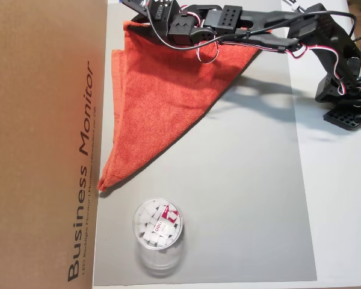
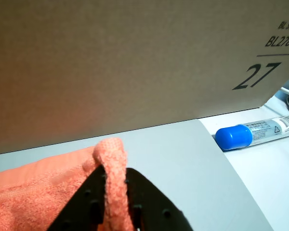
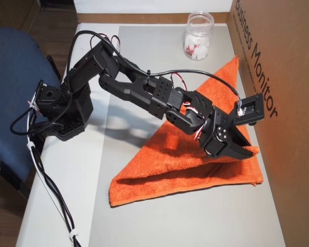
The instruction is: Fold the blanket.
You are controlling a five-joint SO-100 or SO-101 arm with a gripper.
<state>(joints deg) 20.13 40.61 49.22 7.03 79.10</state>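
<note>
Corner in my pincer, first fold lying in a triangle

I am pinching a corner of the blanket (image 2: 111,159) in my pincer (image 2: 116,211), its two black fingers (image 2: 82,204) clamped on a bunched strip of orange cloth close beside the cardboard box (image 2: 135,57). The blanket is lying on the grey mat (image 1: 246,180) right along the box's printed side, already doubled into a triangle, with one long edge running against the box and a far tip pointing toward the clear plastic cup (image 1: 158,235), which is standing near that tip but apart from it. I am judging the diagonal fold as nearly laid; what is remaining is setting this corner down and perhaps one more fold to tidy it.
</note>
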